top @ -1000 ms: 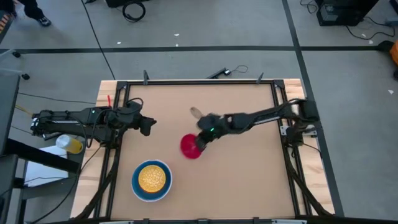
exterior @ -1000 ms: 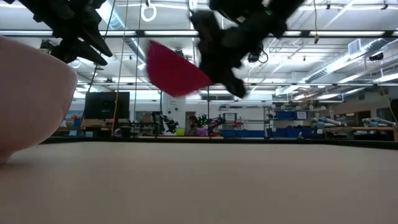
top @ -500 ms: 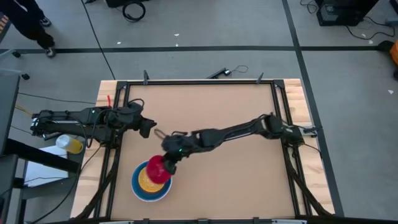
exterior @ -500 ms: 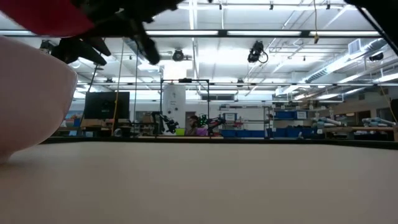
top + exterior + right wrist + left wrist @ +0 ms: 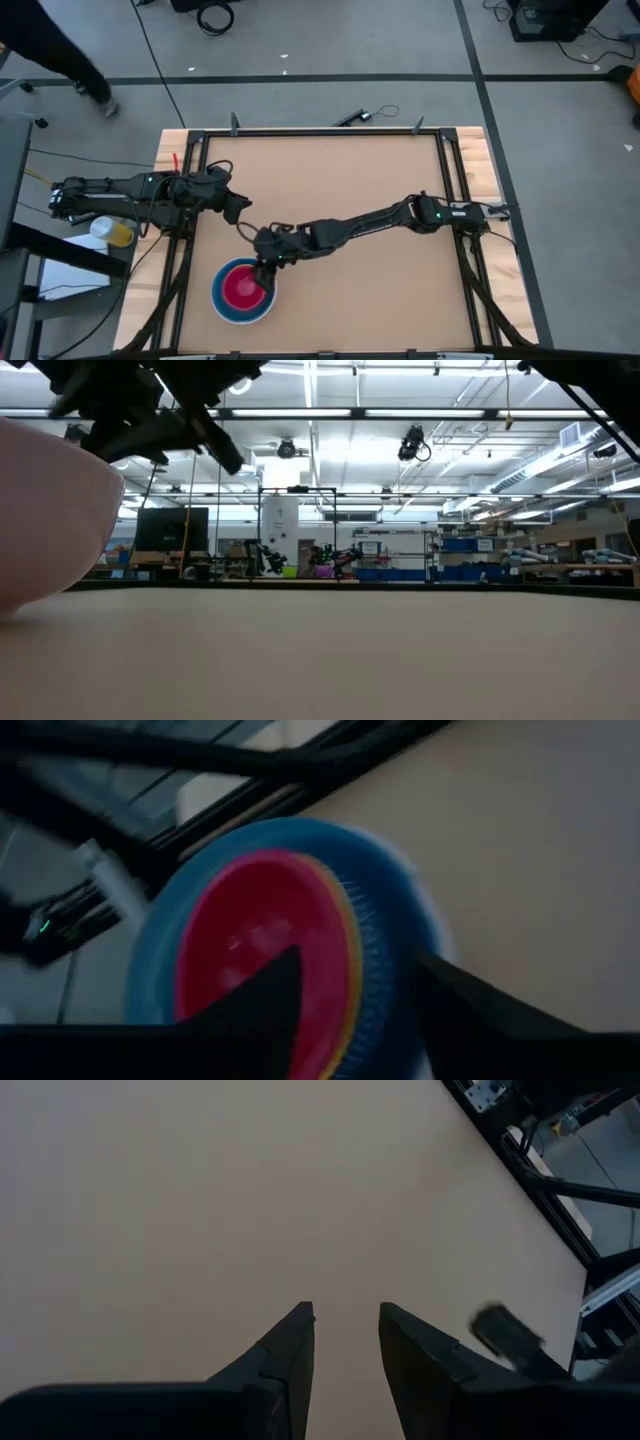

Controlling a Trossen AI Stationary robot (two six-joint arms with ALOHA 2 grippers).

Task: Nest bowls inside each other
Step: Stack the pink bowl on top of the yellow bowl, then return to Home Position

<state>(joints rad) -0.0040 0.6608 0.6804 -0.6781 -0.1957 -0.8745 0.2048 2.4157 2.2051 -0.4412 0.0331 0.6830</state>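
Note:
The small red bowl (image 5: 241, 289) lies right way up inside the nested stack at the table's near left, filling its middle. Around it show an orange rim (image 5: 356, 952) and the light blue bowl (image 5: 222, 310) (image 5: 400, 900). The white bowl's wall (image 5: 50, 510) fills the left of the low view. My right gripper (image 5: 265, 274) (image 5: 357, 966) hangs open just above the stack's right rim, one finger on either side of that rim, holding nothing. My left gripper (image 5: 243, 208) (image 5: 345, 1316) waits open over bare table at the far left.
Black frame rails (image 5: 455, 170) run along the table's edges. A yellow bottle (image 5: 112, 232) stands off the table beside the left arm's base. A cable (image 5: 365, 115) lies on the floor past the far edge. A person's leg (image 5: 70, 55) passes at the far left.
My right gripper has carried the red bowl from the table's middle toward the near left edge, over the stack, and let it go. The red bowl, tilted in the air before, now lies level inside the stack and covers the speckled yellow bowl.

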